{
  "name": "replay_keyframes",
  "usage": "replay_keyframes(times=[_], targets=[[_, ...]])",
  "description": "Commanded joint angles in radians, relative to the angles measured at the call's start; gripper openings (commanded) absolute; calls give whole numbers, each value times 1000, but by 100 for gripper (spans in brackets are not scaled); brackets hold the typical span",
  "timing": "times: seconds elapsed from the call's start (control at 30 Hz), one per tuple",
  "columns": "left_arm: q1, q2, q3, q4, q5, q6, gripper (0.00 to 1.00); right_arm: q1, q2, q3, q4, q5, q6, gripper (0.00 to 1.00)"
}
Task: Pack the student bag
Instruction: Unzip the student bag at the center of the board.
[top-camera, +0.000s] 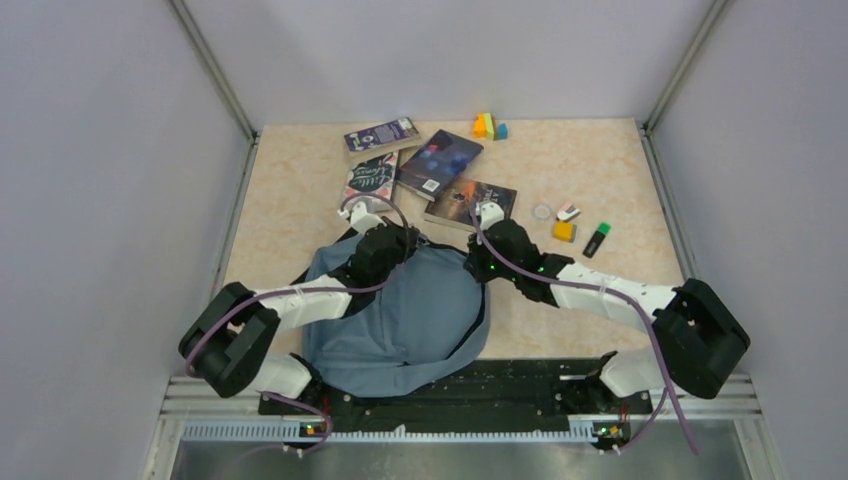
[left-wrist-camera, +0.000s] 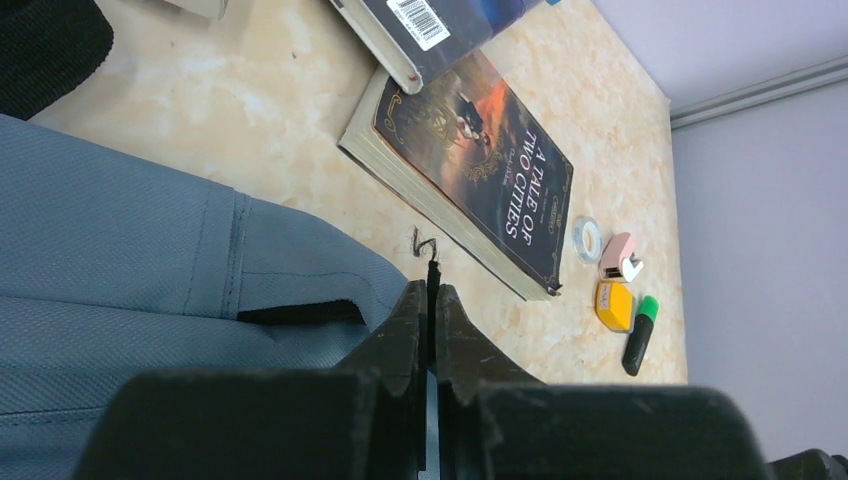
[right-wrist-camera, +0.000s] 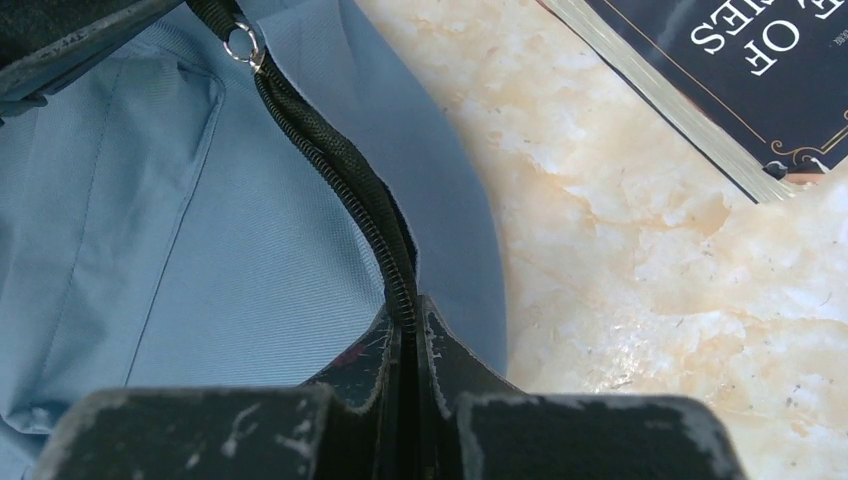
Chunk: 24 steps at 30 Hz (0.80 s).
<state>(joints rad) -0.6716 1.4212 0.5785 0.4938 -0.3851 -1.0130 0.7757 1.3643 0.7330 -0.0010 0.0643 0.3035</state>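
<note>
Grey walls box in a pale marbled table. From above, I see the bag slumped flat at the near edge between the two arm bases, its near end lapping onto the black rail. It is dusty blue and rumpled, far bigger than the four books fanned just beyond it. Coloured blocks and a highlighter sit farther off.

On the left wrist camera, my left fingers are pressed together on a thin black cord whose curled end pokes out past the tips. I take it for a zip pull, though I cannot see where it joins. Blue cloth with a stitched seam lies alongside, and the Dickens book rests on the table just ahead.

On the right wrist camera, my right fingers are clamped on the black zip at the bag's edge. The slider sits farther up the track.

I judge the bag light, limp and without any stiffness. It should sag and bunch rather than hold its shape, and plain cloth would likely slide out of a pinch. The zip tape, the seams and that cord look like the firmest places to hold, though the cord is thin enough to slip free.
</note>
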Motion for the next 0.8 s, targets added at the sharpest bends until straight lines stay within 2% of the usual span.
replay_keyframes(times=[0.0,0.13,0.17,0.3,0.37,0.4,0.5,0.6,0.7,0.77], targets=[[22,-67,-22,96,-111,76,0,-6,-20,-18,-61,67,24,0],[22,-61,-16,152,-18,160,0,-6,-29,-13,-36,-8,-36,0],[22,-56,-8,159,19,177,0,-6,-37,-6,-33,-33,-60,3],[21,-35,1,211,168,245,0,-6,-87,36,-35,-111,-147,53],[23,-29,-6,228,210,252,0,-6,-106,62,-39,-137,-174,67],[22,-27,-10,235,221,252,0,-6,-109,75,-41,-144,-187,70],[22,-23,-16,244,243,257,0,-6,-91,123,-60,-140,-222,75],[23,-23,-20,242,247,255,0,-7,-39,181,-74,-144,-266,75],[22,-27,-26,248,250,252,0,-19,27,233,-46,-187,-297,59],[22,-28,-27,248,250,252,0,-27,76,273,-45,-217,-348,57]])
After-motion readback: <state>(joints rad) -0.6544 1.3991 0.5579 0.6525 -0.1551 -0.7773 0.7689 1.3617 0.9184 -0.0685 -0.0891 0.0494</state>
